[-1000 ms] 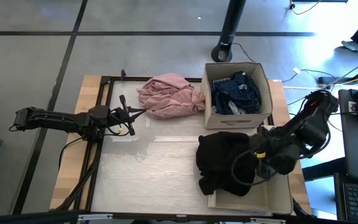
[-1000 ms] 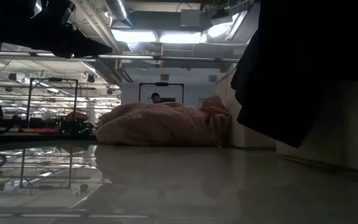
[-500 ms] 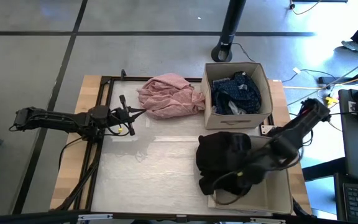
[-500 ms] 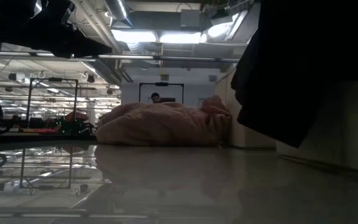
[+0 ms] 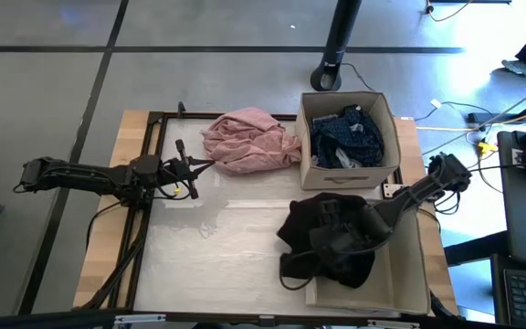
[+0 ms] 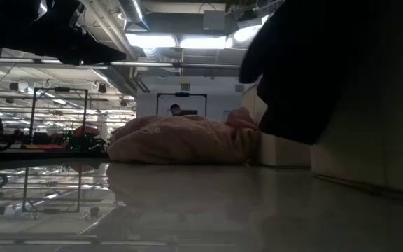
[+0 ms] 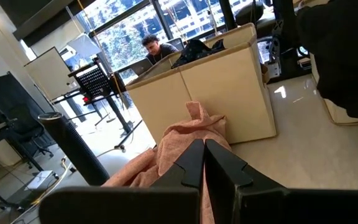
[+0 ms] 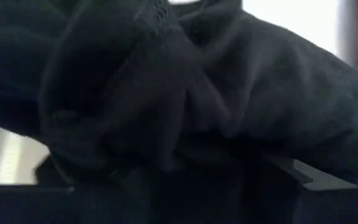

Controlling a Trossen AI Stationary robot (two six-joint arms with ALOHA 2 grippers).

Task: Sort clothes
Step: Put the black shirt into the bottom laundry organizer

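A black piece (image 5: 298, 227) lies heaped over the left wall of the near cardboard box (image 5: 411, 283); the low view shows its edge (image 6: 306, 70) hanging above the table. My right gripper (image 5: 330, 239) points steeply down into this heap, fingers apart, and black cloth (image 8: 185, 93) fills its wrist view. A pink piece (image 5: 249, 139) rests crumpled on the table at the far middle. The far box (image 5: 350, 175) holds dark navy and plaid clothes (image 5: 347, 135). My left gripper (image 5: 194, 167) hovers shut and level at the left, pointing toward the pink piece (image 7: 185, 134). My right gripper has come down on the top of the black heap (image 8: 166, 143) from above, slanting toward the table's left. Its open fingers (image 8: 291, 173) stand apart with bunched cloth between them. The dark cloth hides the fingertips. The heap stays draped on the box wall.
The two boxes stand side by side along the right edge. A dark frame (image 5: 153, 183) runs around the tabletop. Bare glossy table (image 5: 226, 247) spreads between the left arm and the black heap. People and furniture show in the room beyond (image 6: 177, 110).
My right gripper has swung from above the near box toward the table's left edge and down onto the black heap, rolling as it went. The heap's left part has shifted left over the table, and its hanging edge has risen.
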